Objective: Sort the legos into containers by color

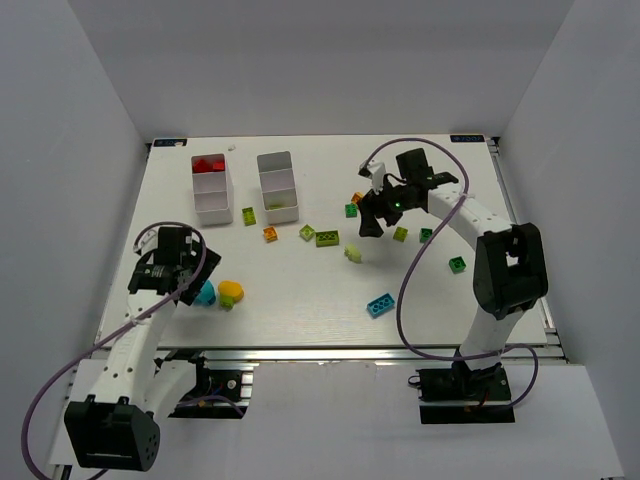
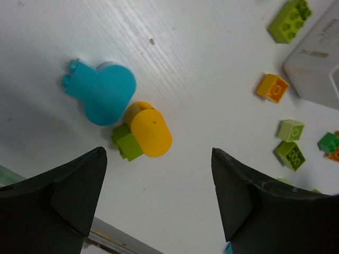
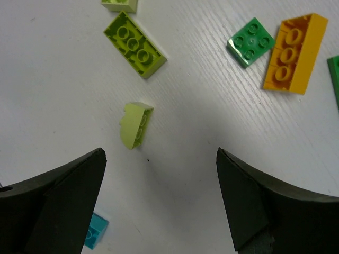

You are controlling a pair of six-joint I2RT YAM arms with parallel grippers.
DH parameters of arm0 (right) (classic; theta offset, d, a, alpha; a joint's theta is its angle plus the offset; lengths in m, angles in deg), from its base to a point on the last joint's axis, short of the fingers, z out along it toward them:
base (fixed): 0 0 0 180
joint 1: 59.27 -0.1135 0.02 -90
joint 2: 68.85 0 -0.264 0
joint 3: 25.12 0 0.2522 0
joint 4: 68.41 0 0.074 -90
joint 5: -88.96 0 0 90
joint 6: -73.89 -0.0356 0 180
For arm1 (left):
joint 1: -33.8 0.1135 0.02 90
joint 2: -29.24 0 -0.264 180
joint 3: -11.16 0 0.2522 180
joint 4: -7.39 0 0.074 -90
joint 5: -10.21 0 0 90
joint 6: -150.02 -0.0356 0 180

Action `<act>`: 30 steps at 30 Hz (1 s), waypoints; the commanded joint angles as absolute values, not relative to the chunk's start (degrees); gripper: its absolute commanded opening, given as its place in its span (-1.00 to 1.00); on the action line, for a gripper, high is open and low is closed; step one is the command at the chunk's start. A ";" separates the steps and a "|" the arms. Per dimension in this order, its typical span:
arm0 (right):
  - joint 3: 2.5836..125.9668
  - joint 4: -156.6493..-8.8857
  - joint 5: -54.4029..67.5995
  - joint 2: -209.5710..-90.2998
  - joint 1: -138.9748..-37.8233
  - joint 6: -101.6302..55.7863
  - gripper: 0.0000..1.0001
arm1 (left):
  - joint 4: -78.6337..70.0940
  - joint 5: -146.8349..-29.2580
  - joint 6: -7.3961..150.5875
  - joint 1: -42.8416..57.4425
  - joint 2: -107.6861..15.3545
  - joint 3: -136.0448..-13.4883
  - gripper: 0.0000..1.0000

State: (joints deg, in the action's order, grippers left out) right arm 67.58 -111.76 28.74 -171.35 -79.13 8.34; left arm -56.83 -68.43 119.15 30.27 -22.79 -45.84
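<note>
Lying on its side mid-desk [image 1: 300,300], hollow underside showing, the small lime curved brick [image 3: 136,124] ran its long axis nearly straight away from the right claw [image 3: 159,206]. That claw hung tilted down over it on an arm reaching in from the right, fingers spread wide and empty. The left claw [image 2: 159,206], likewise agape and holding nothing, hovered low above a cyan rounded piece [image 2: 103,95] and a yellow rounded piece [image 2: 151,132] by the desk's near-left corner.

White table [image 1: 300,295] — two trays [image 1: 212,213], loose legos [image 1: 327,238] scattered.
</note>
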 commanded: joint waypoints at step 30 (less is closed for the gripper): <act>70.55 -107.83 8.46 -175.99 -91.00 -4.59 0.63 | -54.10 -71.87 110.20 30.46 -7.23 -43.99 0.78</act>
